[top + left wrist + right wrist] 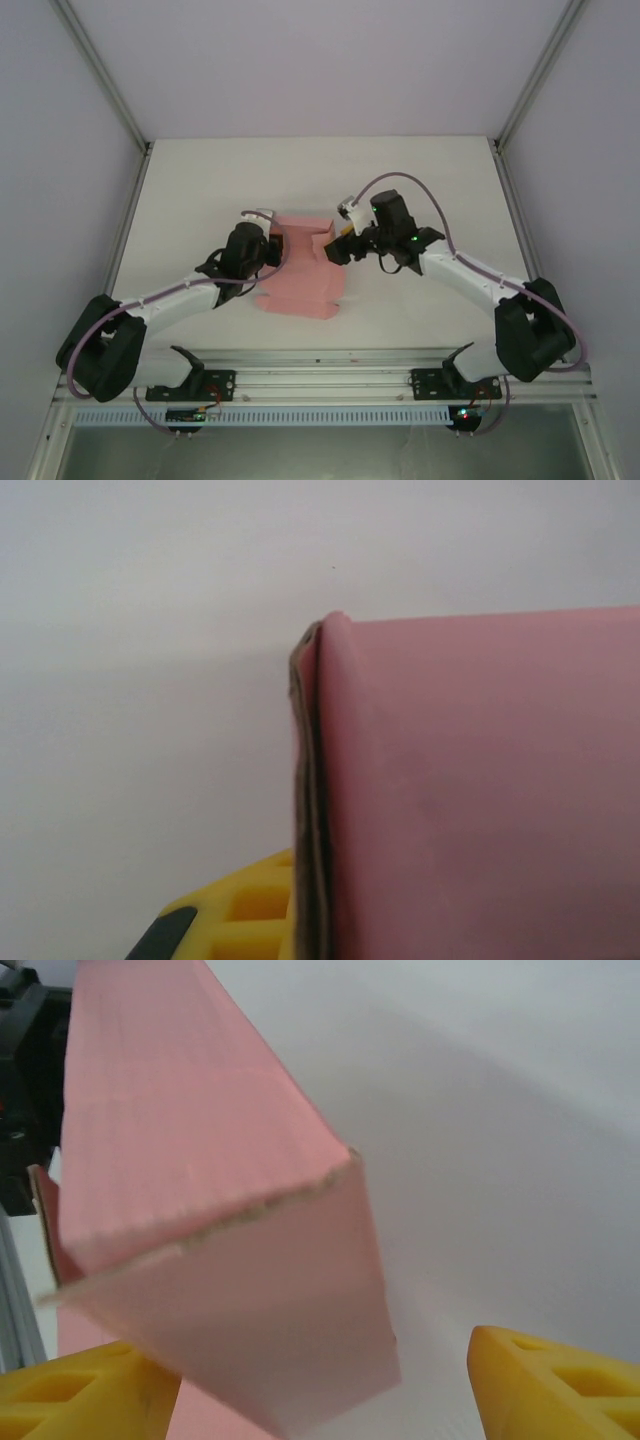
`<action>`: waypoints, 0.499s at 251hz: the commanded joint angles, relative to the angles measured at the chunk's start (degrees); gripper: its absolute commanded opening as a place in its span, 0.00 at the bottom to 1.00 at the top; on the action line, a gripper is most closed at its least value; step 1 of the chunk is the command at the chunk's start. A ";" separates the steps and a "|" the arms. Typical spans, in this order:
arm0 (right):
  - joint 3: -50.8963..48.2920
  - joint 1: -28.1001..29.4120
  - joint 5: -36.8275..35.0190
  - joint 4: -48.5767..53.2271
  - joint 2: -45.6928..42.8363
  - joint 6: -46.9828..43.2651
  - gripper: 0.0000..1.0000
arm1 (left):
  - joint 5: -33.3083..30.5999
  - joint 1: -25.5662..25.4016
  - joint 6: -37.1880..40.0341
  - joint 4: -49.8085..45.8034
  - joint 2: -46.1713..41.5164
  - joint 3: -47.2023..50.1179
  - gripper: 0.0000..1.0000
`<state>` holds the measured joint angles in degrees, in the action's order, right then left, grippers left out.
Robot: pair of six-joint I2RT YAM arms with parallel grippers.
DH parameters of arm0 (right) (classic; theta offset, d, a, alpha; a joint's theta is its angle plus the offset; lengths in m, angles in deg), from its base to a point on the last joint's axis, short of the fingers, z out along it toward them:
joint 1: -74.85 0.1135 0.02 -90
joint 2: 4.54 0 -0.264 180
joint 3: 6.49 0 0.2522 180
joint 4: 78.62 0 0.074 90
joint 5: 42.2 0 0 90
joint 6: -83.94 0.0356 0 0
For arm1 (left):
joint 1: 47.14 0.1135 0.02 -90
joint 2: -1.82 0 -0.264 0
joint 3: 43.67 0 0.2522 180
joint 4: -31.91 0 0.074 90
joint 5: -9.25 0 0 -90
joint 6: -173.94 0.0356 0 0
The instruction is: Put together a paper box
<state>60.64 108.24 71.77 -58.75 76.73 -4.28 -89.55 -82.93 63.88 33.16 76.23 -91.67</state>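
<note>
The white table point(420, 180) is a plain matte surface, and the pink paper box point(300, 290) sits on it near the middle. The near part of the paper box lies flat against the tabletop, while its far part is folded up and stands off the surface. On the near side of the paper box, an aluminium rail point(320, 362) runs along the table's edge from left to right

The thin paper-card box point(300, 285) is plain pink, the flat tabletop point(200, 190) white, and the moulded plastic finger pads point(545, 1390) yellow.
</note>
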 commanded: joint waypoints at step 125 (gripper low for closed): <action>12.24 10.20 -58.59 10.00 11.46 18.43 0.00 | -8.50 -1.86 -6.23 -6.31 1.36 -5.47 0.00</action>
<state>67.98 118.14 33.02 -57.63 84.47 6.52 -92.52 -83.98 61.26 30.69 77.02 -93.75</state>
